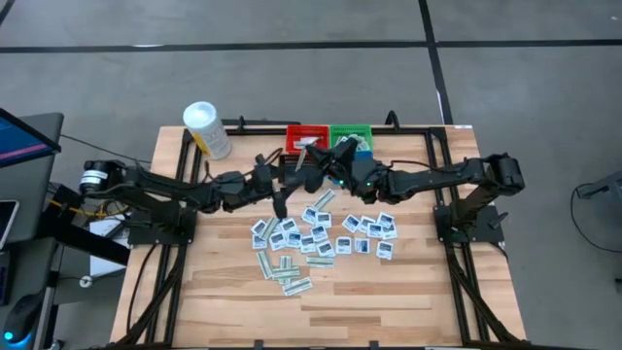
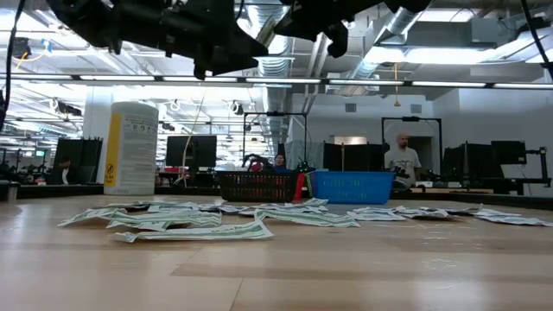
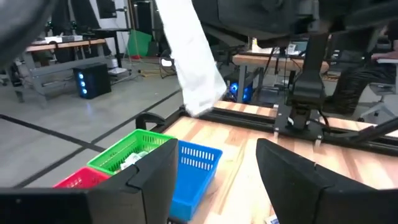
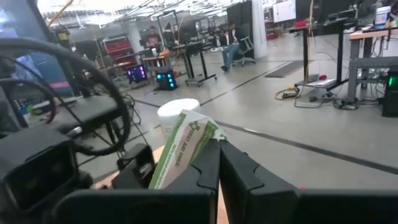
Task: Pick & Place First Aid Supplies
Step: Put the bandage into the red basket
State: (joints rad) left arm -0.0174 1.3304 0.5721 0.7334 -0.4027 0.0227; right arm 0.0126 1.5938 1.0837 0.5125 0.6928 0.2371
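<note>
Many first aid packets (image 1: 321,233), square white ones and narrow green-white strips, lie flat in the middle of the table and show as a low layer (image 2: 259,216) in the low view. Both arms are raised near the bins at the far edge. My right gripper (image 4: 219,155) (image 1: 328,165) is shut on one green-white strip packet (image 4: 186,140). That packet shows as a pale strip (image 3: 193,62) in the left wrist view. My left gripper (image 3: 217,186) (image 1: 290,183) is open and empty beside it, over the table in front of the bins. My right gripper pinches the strip packet between its two shut fingers at one end (image 4: 177,165). The rest of the strip sticks out past the fingertips. It is lifted clear of the table and slants down in the air (image 3: 199,87) above the bins.
Red bin (image 1: 305,136) and green bin (image 1: 351,134) stand side by side at the far edge, with the blue bin in front of the green one; the green one holds something white. A white tub with a yellow label (image 1: 206,128) stands far left. Black frame rails run along the table's sides. People sit in the room beyond.
</note>
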